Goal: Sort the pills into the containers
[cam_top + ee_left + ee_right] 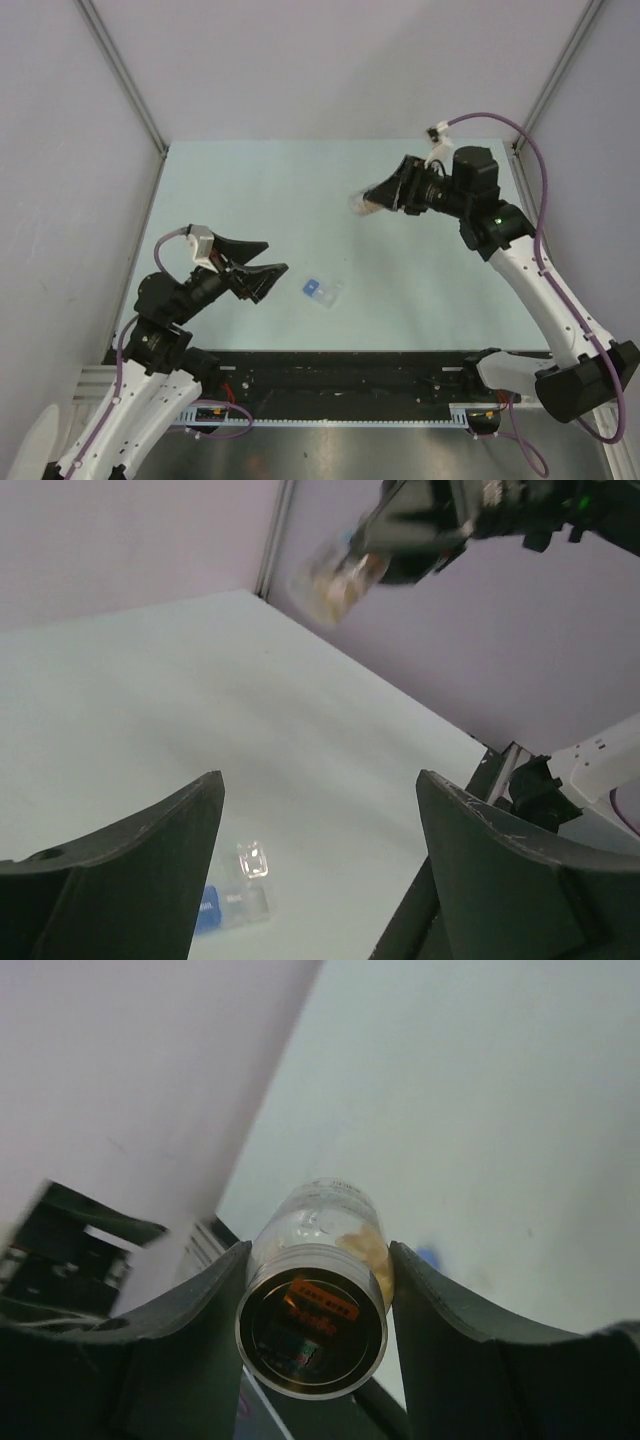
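Observation:
My right gripper (385,196) hangs above the far right of the table, shut on the stubby round jar (362,203), which lies on its side. From the right wrist the jar (313,1290) shows its lid between both fingers, with orange-tan pills (366,1245) heaped inside. The left wrist view catches that jar (335,572) blurred at the top. The slim vial with a blue cap (321,291) lies flat on the table near the middle. My left gripper (268,258) is open and holds nothing, just left of that vial (236,904).
A small clear piece (253,861) lies beside the vial. Lilac walls with metal corner posts (125,88) close in the pale green table (260,190). A black rail (340,375) runs along the near edge between the arm bases.

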### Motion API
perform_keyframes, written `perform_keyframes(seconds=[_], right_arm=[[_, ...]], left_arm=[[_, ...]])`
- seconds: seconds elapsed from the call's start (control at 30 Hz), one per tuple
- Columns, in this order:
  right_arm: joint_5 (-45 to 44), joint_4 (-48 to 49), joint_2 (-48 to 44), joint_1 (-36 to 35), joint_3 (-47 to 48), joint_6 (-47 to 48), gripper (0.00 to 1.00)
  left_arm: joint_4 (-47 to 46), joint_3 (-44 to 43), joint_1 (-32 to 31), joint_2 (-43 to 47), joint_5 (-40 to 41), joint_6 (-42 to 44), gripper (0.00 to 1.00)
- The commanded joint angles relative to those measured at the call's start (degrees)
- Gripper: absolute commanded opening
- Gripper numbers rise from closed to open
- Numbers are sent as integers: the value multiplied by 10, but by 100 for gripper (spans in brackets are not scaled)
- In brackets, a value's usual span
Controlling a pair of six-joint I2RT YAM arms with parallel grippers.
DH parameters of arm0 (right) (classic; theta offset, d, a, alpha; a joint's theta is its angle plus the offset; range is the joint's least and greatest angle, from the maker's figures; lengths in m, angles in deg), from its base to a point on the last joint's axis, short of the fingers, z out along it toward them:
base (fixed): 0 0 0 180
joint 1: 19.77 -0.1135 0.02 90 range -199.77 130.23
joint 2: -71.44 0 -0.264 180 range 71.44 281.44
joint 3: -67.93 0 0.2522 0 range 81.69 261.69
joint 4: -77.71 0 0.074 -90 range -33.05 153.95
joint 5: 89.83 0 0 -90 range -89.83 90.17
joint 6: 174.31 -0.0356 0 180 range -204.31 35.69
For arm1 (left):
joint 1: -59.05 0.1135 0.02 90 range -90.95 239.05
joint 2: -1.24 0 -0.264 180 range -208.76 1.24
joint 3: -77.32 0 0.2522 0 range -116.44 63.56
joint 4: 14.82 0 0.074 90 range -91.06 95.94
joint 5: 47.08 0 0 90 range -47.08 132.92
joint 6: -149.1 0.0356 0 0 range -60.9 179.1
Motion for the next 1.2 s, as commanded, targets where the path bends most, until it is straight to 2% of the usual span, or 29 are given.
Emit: perform_keyframes(seconds=[0.0, 0.1, 0.23, 0.43, 0.67, 0.77, 1.17], right_arm=[[-50, -222, 5, -48, 42, 127, 0], [-33, -241, -10, -71, 43, 123, 0], [0, -248, -22, -108, 43, 113, 0], [58, -248, -20, -142, 42, 113, 0], [104, -232, -22, -164, 39, 94, 0], [126, -194, -25, -167, 30, 63, 0], [157, 32, -48, -184, -58, -91, 0]], left_arm=[[-10, -49, -20, -42, -53, 95, 82], [-10, -69, -59, -75, -39, 141, 81], [-10, -97, -148, -124, 0, 189, 82], [-11, -134, -248, -191, 94, 261, 83], [-16, -153, -273, -219, 139, 280, 84], [-31, -149, -278, -219, 145, 277, 84], [-79, -137, -309, -227, 152, 252, 83]])
